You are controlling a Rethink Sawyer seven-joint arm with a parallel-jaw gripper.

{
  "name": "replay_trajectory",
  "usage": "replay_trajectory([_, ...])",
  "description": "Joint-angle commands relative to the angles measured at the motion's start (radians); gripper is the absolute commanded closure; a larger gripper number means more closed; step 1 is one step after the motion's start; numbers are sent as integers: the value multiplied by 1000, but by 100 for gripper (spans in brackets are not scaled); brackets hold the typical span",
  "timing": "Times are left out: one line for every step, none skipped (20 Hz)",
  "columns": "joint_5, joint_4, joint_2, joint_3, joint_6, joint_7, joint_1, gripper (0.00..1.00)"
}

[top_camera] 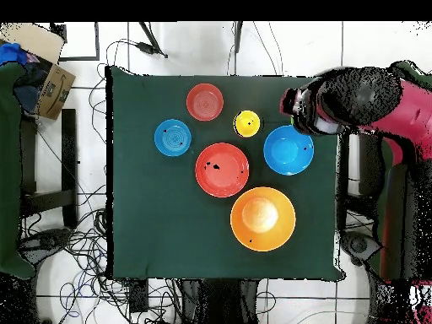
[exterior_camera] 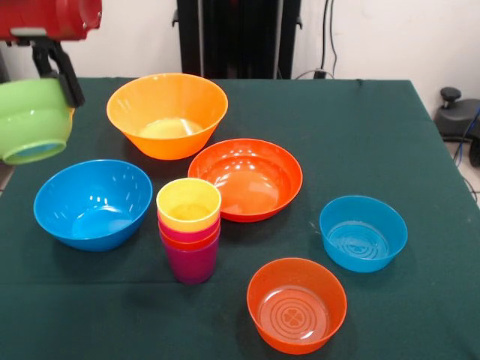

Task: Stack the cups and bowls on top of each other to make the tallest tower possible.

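High above the table's (exterior_camera: 360,135) edge, the gripper (exterior_camera: 56,71) holds the small green bowl (exterior_camera: 34,120), tilted. Its jaws seem clamped on the rim. Four cups stand stacked as the tower (exterior_camera: 189,229).

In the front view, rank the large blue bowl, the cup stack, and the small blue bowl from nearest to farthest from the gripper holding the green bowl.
Measured from the gripper, at upper left, carrying the green bowl:
1. Large blue bowl, just below it on the left.
2. Cup stack, at the centre.
3. Small blue bowl, far across on the right.
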Motion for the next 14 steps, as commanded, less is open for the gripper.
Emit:
replay_trajectory([22, 100, -40, -101, 123, 172, 44, 100])
replay_trajectory([29, 96, -39, -105, 133, 182, 47, 100])
replay_trajectory([34, 98, -40, -109, 134, 187, 51, 100])
replay_trajectory([42, 102, -37, -115, 130, 203, 59, 100])
replay_trajectory([48, 105, -35, -118, 123, 210, 63, 100])
replay_trajectory([53, 108, -32, -123, 113, 222, 72, 100])
replay_trajectory([58, 111, -28, -128, 103, 234, 80, 100])
replay_trajectory([66, 112, -23, -134, 99, 251, 89, 100])
replay_trajectory([72, 110, -20, -138, 98, 257, 95, 100])
replay_trajectory([81, 107, -14, -143, 102, 274, 104, 100])
replay_trajectory([93, 104, -9, -147, 110, 289, 110, 100])
replay_trajectory([105, 102, -4, -151, 118, 303, 116, 100])
replay_trajectory([115, 103, -2, -154, 122, 311, 120, 100])
replay_trajectory([130, 98, 5, -157, 135, 327, 126, 100])
